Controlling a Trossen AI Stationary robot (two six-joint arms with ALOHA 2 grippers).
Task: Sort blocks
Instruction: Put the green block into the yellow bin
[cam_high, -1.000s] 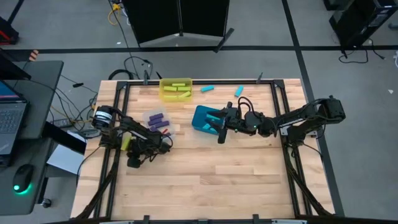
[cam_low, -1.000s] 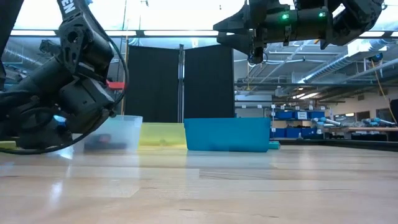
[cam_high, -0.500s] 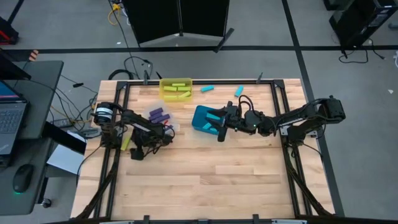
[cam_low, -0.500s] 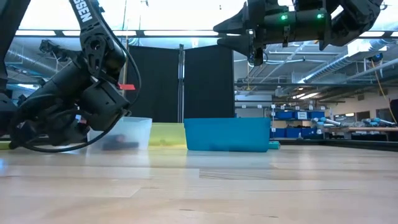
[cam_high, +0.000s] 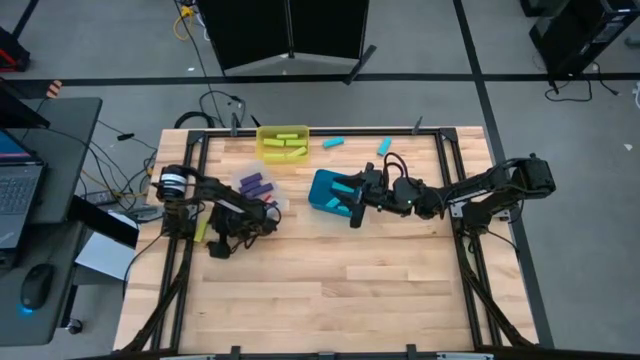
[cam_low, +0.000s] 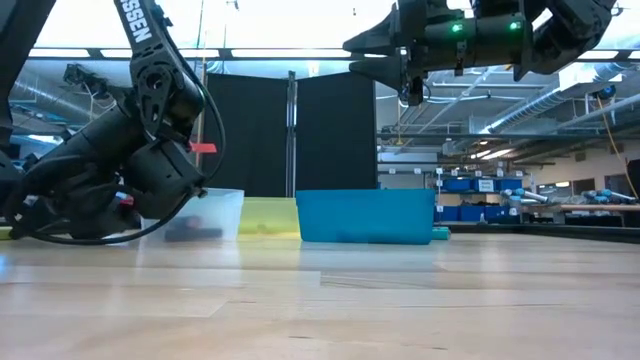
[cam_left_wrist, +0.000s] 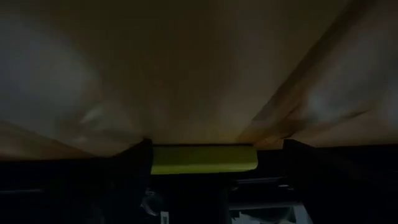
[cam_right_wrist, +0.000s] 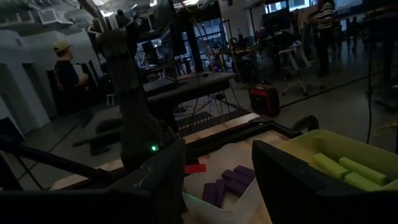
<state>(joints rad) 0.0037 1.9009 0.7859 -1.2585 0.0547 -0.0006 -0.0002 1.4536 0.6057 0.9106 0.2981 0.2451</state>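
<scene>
L gripper near tabletop's left edge, clamped on yellow-green block at mid-length; looks light, stiff, prob. slick; R gripper over teal bin, fingers apart, empty.

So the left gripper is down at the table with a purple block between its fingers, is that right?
Not quite: the block between the left gripper fingers is yellow-green, not purple, as the left wrist view shows. The gripper is indeed down at the table.

Overhead view evenly lit. Low view backlit by bright ceiling strips; glare streaks the table. Left wrist view dim, blurred throughout.
</scene>
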